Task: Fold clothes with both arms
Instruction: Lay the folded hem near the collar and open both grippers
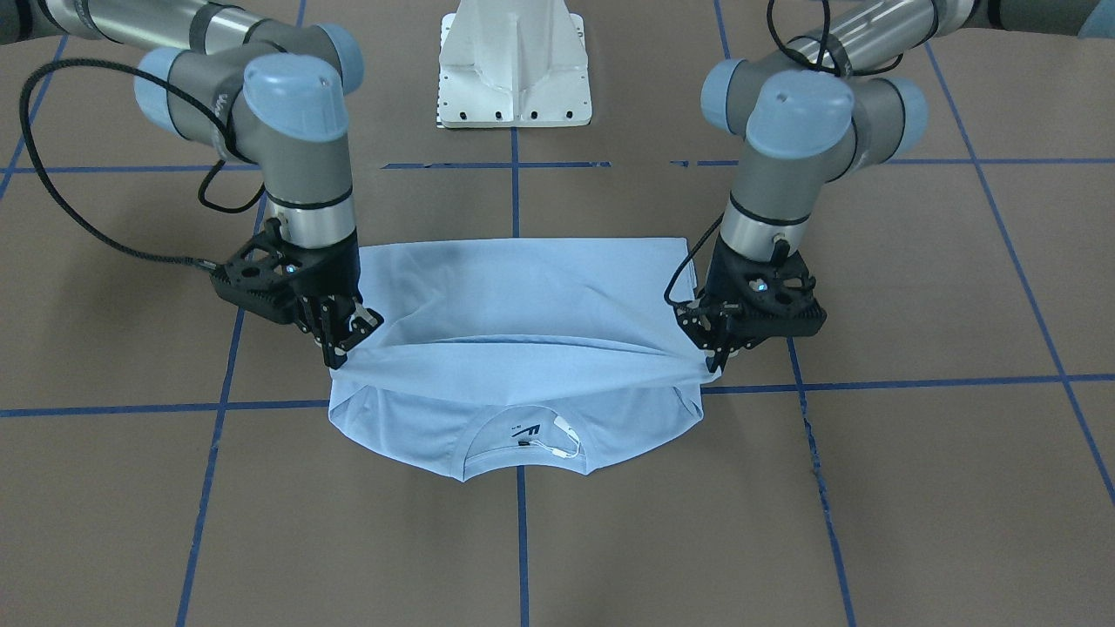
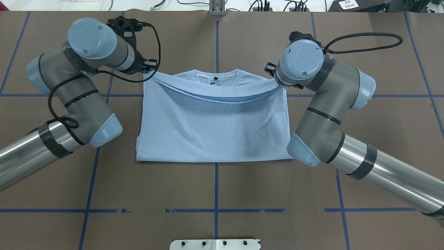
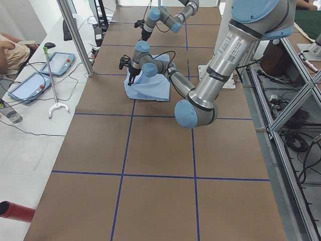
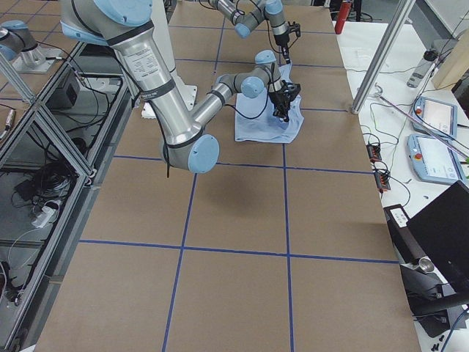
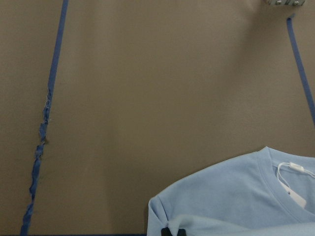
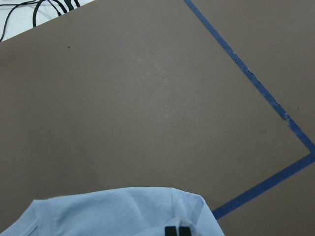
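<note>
Exterior front-facing: we find left gripper and right gripper clamped on the T-shirt edge, apparently to carry the fold evenly.

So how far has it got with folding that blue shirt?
Well along. No sleeves stick out of the T-shirt, and its lower half is doubled over toward the collar. In hand: the left arm and right arm, jaws shut on cloth, hold that edge raised and sagging just short of the collar. Left: lay it down, let go, perhaps fold again.
</note>
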Robot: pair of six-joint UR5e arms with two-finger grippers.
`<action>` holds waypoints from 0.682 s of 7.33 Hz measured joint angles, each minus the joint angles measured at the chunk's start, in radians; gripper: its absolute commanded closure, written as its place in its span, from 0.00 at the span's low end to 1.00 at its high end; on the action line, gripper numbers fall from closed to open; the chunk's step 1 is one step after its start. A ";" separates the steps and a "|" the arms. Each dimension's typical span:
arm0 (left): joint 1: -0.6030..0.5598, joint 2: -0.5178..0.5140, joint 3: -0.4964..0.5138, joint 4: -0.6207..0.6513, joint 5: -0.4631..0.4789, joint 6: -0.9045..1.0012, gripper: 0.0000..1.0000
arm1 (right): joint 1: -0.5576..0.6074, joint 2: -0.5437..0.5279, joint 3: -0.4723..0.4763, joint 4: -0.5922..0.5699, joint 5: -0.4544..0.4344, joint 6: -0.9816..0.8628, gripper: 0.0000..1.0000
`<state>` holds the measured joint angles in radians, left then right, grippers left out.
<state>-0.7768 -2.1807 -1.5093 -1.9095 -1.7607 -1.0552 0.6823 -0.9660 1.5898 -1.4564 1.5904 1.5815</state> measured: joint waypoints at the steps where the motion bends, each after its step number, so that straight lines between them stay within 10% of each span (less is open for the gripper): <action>1: 0.002 -0.012 0.078 -0.064 0.013 0.000 1.00 | -0.001 0.004 -0.061 0.056 -0.001 -0.001 1.00; 5: 0.014 -0.026 0.183 -0.144 0.043 0.001 1.00 | -0.001 0.004 -0.121 0.108 -0.001 -0.001 1.00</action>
<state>-0.7628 -2.2069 -1.3261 -2.0537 -1.7177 -1.0539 0.6814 -0.9623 1.4690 -1.3488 1.5892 1.5803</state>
